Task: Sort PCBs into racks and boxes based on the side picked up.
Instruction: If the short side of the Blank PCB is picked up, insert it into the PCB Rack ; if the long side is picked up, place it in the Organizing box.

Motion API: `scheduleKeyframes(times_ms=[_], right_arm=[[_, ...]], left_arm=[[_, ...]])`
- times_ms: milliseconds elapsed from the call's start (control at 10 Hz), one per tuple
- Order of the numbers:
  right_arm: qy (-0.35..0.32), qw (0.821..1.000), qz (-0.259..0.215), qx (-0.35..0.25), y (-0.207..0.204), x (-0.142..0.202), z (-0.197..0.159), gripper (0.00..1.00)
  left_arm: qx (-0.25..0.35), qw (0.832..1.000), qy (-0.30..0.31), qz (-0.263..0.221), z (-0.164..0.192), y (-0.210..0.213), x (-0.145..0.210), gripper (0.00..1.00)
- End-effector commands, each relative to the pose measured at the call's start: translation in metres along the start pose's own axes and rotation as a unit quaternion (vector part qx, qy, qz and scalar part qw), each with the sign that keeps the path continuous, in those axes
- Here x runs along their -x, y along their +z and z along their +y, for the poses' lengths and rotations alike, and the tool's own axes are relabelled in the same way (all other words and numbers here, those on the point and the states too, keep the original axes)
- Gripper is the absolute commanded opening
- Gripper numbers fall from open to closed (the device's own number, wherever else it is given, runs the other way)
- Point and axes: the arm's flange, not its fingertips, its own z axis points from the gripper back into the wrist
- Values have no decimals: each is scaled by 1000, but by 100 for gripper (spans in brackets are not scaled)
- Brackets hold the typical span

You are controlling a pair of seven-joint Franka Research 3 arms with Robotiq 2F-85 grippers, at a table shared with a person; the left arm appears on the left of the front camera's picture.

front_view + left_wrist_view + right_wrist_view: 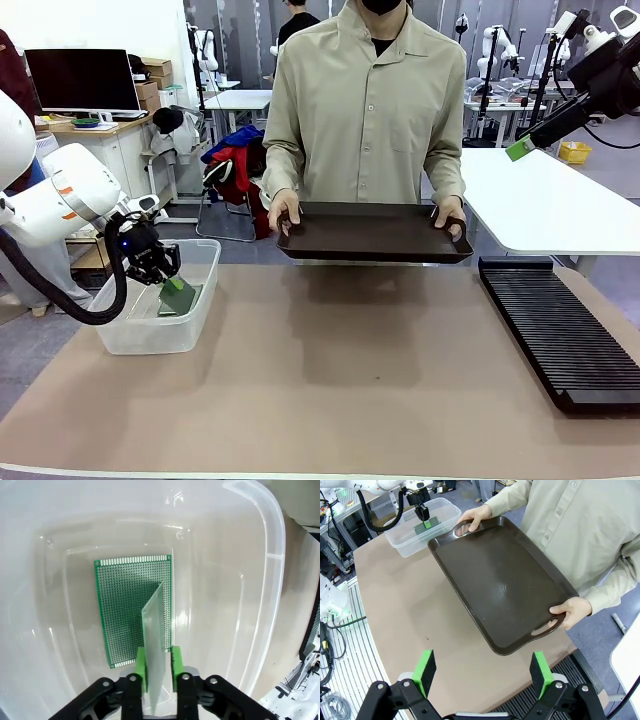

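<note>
Your left gripper (pixel 158 666) sits at the bottom centre of the left wrist view, its green pads (pixel 141 666) flanking a thin green perforated board (pixel 154 645) that stands on edge between them. The pads have just let go of that board. Just beyond it, a second green square board (pixel 125 610) lies flat on the floor of the clear translucent plastic tub (pixel 260 580), in the middle of the frame.

In the front view the same gripper (pixel 165 272) dips into the tub (pixel 150 335) at lower left, so the step in hand looks like dropping a board into the box. Your next move would be to make sure the jaws are clear, then lift straight up without dragging the upright board.

Your right gripper (pixel 484 667) hangs spread wide and empty at the bottom of its wrist view, off to the side of the dark brown flat tray (pixel 500 580) the person holds by both handles. The long black ribbed rack (pixel 560 330) lies at the front view's lower right, its right side cut off by the frame.
</note>
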Motion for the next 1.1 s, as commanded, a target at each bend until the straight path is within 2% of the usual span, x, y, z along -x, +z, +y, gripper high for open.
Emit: scheduleKeyframes(times_ms=[0,100,200,300,400,500,800,1000], right_arm=[[0,1000,-4,-2,-2,1,0,100],[0,1000,-4,-2,-2,1,0,100],[0,1000,-4,-2,-2,1,0,100],[0,1000,-4,-2,-2,1,0,100],[0,1000,-4,-2,-2,1,0,100],[0,1000,-4,-2,-2,1,0,100],[0,1000,-4,-2,-2,1,0,100],[0,1000,-4,-2,-2,1,0,100]], left_arm=[[-20,999,-2,-24,-6,14,6,49],[-27,999,-3,-32,-8,18,8,62],[-32,999,-7,-41,-12,23,11,69],[-38,998,-16,-49,-18,26,15,82],[-43,997,-29,-56,-24,29,18,89],[-42,996,-44,-59,-31,34,23,100],[-43,989,-119,-77,-54,57,42,100],[-31,989,-122,-75,-62,66,45,100]])
